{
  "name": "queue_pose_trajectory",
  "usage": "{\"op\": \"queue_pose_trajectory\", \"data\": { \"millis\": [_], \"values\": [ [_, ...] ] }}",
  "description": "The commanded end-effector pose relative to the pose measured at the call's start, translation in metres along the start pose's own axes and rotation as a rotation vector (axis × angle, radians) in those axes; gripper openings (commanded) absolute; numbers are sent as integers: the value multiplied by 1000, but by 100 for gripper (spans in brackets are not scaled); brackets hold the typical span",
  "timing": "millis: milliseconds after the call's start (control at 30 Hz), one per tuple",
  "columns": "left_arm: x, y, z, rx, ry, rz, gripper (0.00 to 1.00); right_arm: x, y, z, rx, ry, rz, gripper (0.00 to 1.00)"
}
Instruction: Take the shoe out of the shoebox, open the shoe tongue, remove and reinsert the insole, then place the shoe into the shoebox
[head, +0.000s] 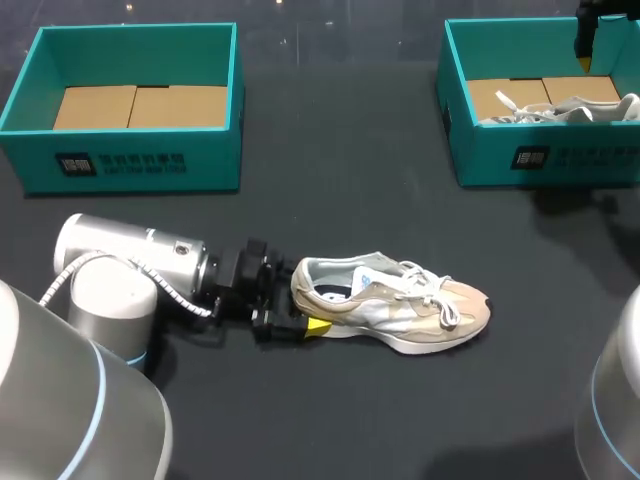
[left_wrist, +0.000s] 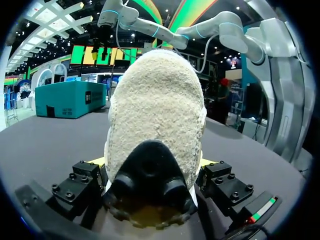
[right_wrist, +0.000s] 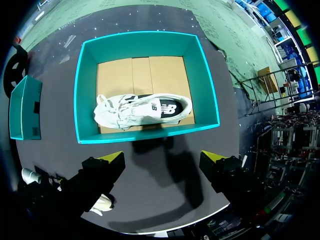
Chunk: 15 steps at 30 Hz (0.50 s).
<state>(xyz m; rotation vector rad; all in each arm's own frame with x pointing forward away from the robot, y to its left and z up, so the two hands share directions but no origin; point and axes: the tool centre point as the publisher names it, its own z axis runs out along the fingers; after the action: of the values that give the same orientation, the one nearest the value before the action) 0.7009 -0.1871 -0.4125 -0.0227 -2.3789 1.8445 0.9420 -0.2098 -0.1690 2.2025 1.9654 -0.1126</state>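
1. The left gripper (head: 296, 304) has its jaws clamped on the heel of the beige sneaker (head: 400, 300). The shoe sits sole-down on the surface (head: 330, 180), nearer us than the empty shoebox (head: 130, 160) and off to its right.
2. The right gripper (right_wrist: 161, 159) hangs with its jaws wide and nothing in them, over the second shoebox (head: 545, 155), well apart from the empty one. A white shoe (right_wrist: 142, 110) lies inside.
3. Here's the risk, I'd say: with only the heel pinched, the toe could sag or twist on a lift.
4. The insole barely shows, the laces cover the tongue, and the head view cuts off the right gripper.
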Motion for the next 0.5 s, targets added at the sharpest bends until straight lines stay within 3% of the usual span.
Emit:
{"op": "queue_pose_trajectory", "data": {
  "millis": [33, 500],
  "values": [
    [8, 4, 1, 4, -28, -10, 0, 0, 0, 0, 1, -1, 0, 100],
    [7, 4, -1, 4, -37, -14, 0, 0, 0, 0, 1, -1, 0, 100]
  ]
}}
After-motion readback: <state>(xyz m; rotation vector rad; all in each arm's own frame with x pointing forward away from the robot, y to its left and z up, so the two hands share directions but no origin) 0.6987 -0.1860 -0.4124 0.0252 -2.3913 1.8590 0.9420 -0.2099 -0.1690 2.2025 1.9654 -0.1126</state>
